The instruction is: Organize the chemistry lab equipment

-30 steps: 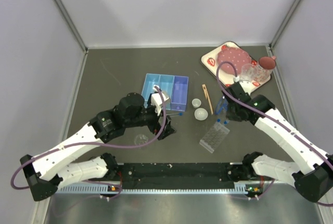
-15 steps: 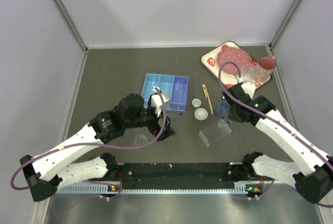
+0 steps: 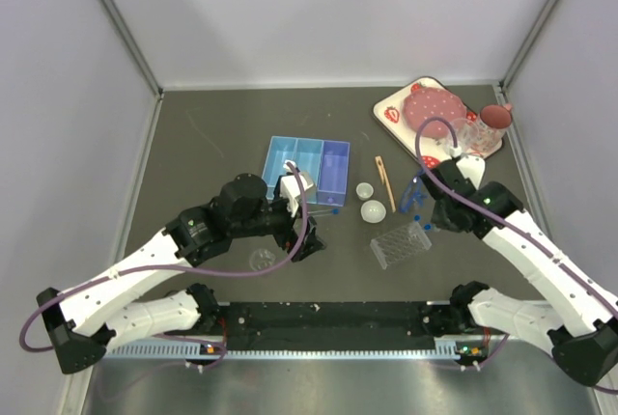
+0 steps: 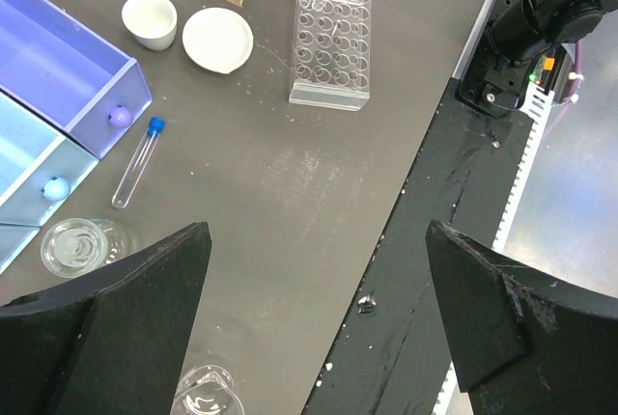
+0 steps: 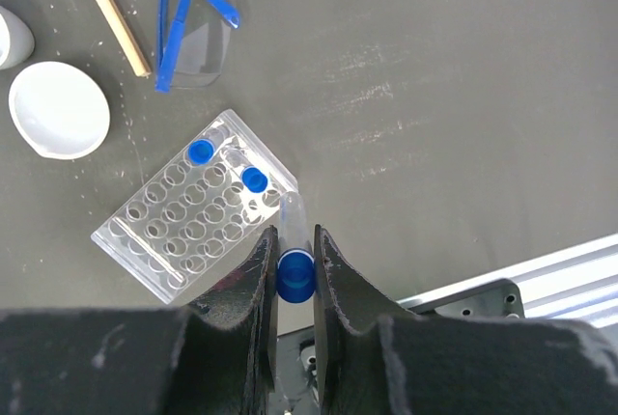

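Observation:
My right gripper [image 5: 294, 234] is shut on a clear tube [image 5: 293, 210] just below its blue cap, hanging over the near corner of the clear well rack [image 5: 198, 205]. Two capped tubes [image 5: 254, 179] stand in the rack's end wells. My left gripper [image 4: 317, 241] is open and holds nothing, high over the table in front of the blue tray. A clear round dish [image 4: 205, 393] lies by its left finger, and a second clear dish [image 4: 75, 246] lies nearer the table's front edge. A loose blue-capped tube [image 4: 137, 161] lies beside the blue divided tray [image 3: 307, 169]. Wooden tongs [image 5: 106, 12] lie past the rack.
Two white dishes [image 4: 218, 39] sit between the rack and the blue tray, with blue safety glasses [image 5: 198, 14] beside the tongs. The strawberry-print tray [image 3: 391, 111] with its pink plate stands at the back right. A black rail [image 4: 425, 270] runs along the table's near edge.
The well rack has swung round from a diagonal lie and shifted slightly. My right gripper has moved a little to the right, still holding the tube. The left arm has stayed put.

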